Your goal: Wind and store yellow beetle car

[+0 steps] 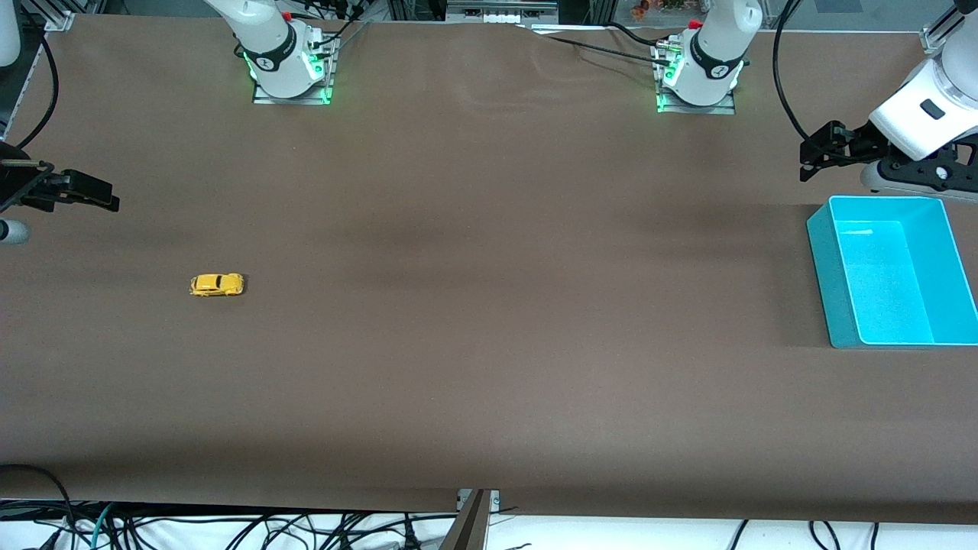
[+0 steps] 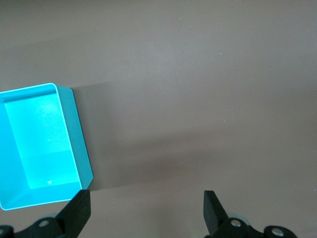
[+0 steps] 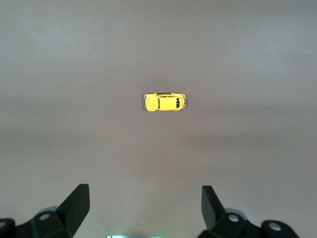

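The table [image 1: 474, 321] is a wide brown sheet with little on it. At my left arm's end sits the bin [image 1: 894, 275], teal, open-topped and empty as far as I can see into it. My left hand [image 1: 821, 153] hangs in the air just by the bin's rim on the side toward my bases; in the left wrist view its fingers [image 2: 79, 210] stand wide apart with nothing between them, the bin [image 2: 74, 134] off to one side under it. That arm waits. My right hand [image 1: 92, 192] is up over the table's edge at my right arm's end, and its fingers [image 3: 77, 203] are spread just as wide, holding nothing. The car [image 1: 217, 285] stands on its wheels on bare table toward that same end, nearer the front camera than my right hand and well apart from the bin; the right wrist view has the car [image 3: 165, 101] square in sight ahead of the open fingers. I judge that nothing of the job is done yet: the car is not gripped, not wound, not stored. Everything is left, beginning with bringing my right hand down onto it.
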`<move>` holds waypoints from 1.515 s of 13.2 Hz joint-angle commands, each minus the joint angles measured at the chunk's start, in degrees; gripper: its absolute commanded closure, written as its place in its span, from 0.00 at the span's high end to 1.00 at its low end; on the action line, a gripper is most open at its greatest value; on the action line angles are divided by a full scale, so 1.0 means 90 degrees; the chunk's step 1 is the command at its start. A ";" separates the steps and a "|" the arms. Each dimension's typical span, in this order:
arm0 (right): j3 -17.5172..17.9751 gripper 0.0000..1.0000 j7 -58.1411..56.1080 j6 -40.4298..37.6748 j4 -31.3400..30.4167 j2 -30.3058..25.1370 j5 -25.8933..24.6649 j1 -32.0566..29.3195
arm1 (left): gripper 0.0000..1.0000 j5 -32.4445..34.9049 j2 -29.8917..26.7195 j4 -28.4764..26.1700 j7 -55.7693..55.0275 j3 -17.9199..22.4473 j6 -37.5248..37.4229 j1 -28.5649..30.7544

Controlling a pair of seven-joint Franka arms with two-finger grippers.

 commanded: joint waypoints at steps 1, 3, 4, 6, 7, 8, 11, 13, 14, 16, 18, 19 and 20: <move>0.0005 1.00 -0.0195 -0.0026 0.0056 -0.0005 0.0027 -0.0008 | 1.00 -0.0101 -0.0107 -0.0087 0.0137 0.0045 -0.0035 0.0008; 0.0005 1.00 -0.0216 -0.0016 0.0065 -0.0005 0.0018 -0.0027 | 1.00 -0.0101 -0.0107 -0.0078 0.0128 0.0045 -0.0035 -0.0002; 0.0005 1.00 -0.0216 -0.0007 0.0065 -0.0005 0.0018 -0.0017 | 1.00 -0.0101 -0.0107 -0.0068 0.0099 0.0045 -0.0035 -0.0002; 0.0005 1.00 -0.0226 0.0003 0.0065 0.0005 0.0027 -0.0027 | 1.00 -0.0101 -0.0107 -0.0068 0.0128 0.0045 -0.0035 0.0018; 0.0005 1.00 -0.0226 0.0003 0.0065 0.0005 0.0027 -0.0027 | 1.00 -0.0092 -0.0107 -0.0068 0.0138 0.0045 -0.0035 0.0028; 0.0005 1.00 -0.0245 0.0003 0.0065 0.0005 0.0027 -0.0027 | 1.00 -0.0092 -0.0097 -0.0068 0.0138 0.0045 -0.0035 0.0037; -0.0005 1.00 -0.0538 0.0022 0.0065 0.0014 0.0008 -0.0027 | 1.00 -0.0092 -0.0097 -0.0068 0.0128 0.0045 -0.0045 0.0028; 0.0014 1.00 -0.0529 0.0013 0.0056 0.0092 0.0017 0.0021 | 1.00 -0.0101 -0.0097 -0.0068 0.0128 0.0045 -0.0045 0.0037; 0.0024 1.00 -0.0538 -0.0007 0.0056 0.0180 0.0018 0.0041 | 1.00 -0.0101 -0.0097 -0.0077 0.0128 0.0045 -0.0055 0.0047; 0.0034 1.00 -0.0529 -0.0007 0.0046 0.0258 0.0037 0.0041 | 1.00 -0.0101 -0.0097 -0.0078 0.0128 0.0035 -0.0133 0.0038; 0.0044 1.00 -0.0538 -0.0065 0.0056 0.0337 0.0037 0.0041 | 1.00 -0.0101 -0.0097 -0.0087 0.0138 0.0035 -0.0191 0.0047; 0.0044 1.00 -0.0558 -0.0085 0.0046 0.0356 0.0037 0.0051 | 1.00 -0.0101 -0.0097 -0.0087 0.0138 0.0045 -0.0201 0.0047; 0.0044 1.00 -0.0664 -0.0143 0.0026 0.0414 0.0037 0.0061 | 1.00 -0.0101 -0.0107 -0.0078 0.0138 0.0036 -0.0240 0.0047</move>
